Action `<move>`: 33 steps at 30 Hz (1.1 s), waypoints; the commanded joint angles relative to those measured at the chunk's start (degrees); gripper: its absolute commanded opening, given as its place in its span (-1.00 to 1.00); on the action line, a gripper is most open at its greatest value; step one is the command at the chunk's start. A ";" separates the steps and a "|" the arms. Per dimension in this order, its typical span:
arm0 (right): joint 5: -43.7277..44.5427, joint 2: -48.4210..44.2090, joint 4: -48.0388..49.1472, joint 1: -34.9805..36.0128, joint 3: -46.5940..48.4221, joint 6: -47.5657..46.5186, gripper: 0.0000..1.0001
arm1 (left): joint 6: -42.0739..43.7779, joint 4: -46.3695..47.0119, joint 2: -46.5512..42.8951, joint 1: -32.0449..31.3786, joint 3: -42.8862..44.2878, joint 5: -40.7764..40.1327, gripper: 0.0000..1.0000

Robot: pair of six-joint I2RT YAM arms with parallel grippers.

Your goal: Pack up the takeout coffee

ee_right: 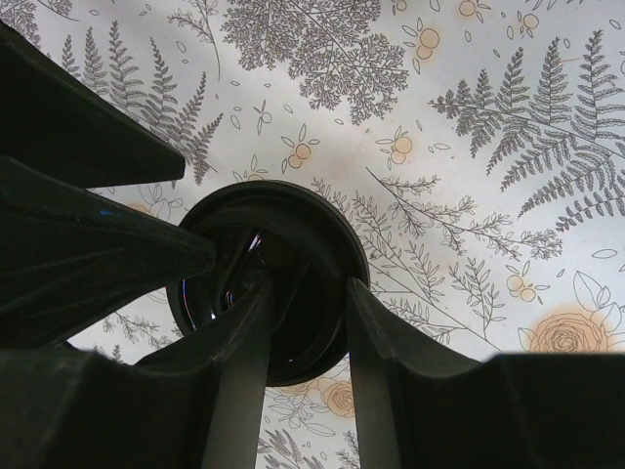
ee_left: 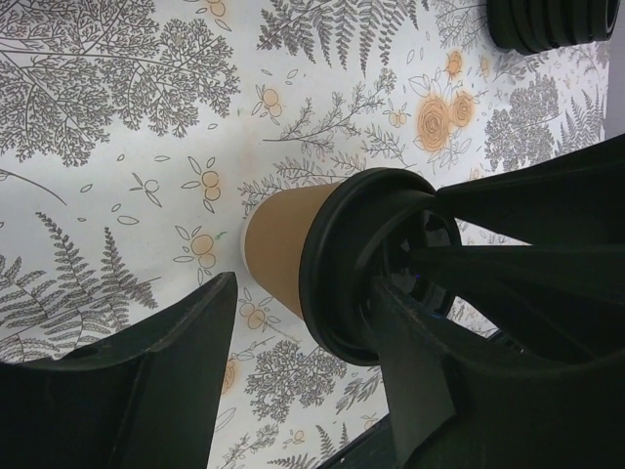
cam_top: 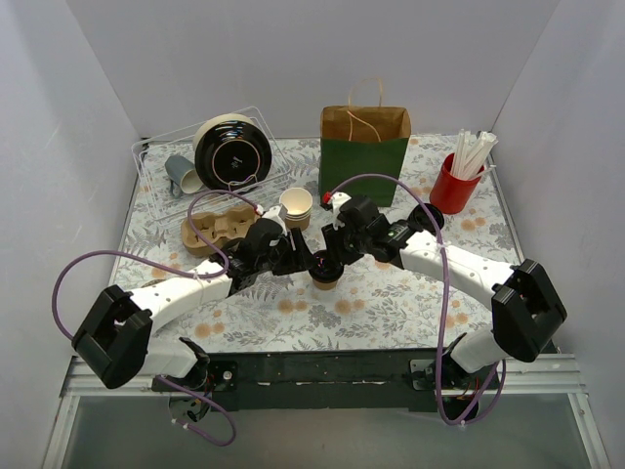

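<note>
Nothing is packed yet: the black-lidded tan paper cup stands under one fingertip of the spread left tool, and whether the right tool grips, I cannot tell.

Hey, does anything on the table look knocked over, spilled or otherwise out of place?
The grey mug lies on its side in the clear tray at the back left, which looks odd beside the upright things around it. No spill shows, and the coffee stands upright with its lid on.
</note>
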 commanded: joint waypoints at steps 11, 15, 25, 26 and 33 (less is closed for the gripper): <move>2.33 -0.99 -1.23 0.19 -1.63 0.43 -0.22 | 0.94 -6.49 -3.08 0.08 2.23 -3.93 0.26; 2.07 -0.47 -2.20 0.19 0.92 0.16 -0.13 | 2.52 -9.66 -5.10 0.08 6.10 -5.68 0.36; -0.89 -3.01 -2.56 0.19 4.53 -2.12 0.58 | 3.40 -13.01 -10.63 0.08 5.51 -10.42 0.46; -1.27 -3.45 -2.29 0.28 4.35 -2.64 0.83 | 3.66 -13.09 -11.86 0.08 5.24 -11.05 0.52; 0.31 -2.84 -2.64 2.38 3.74 -5.81 0.97 | 9.02 -16.87 -20.13 0.08 5.06 -14.83 0.97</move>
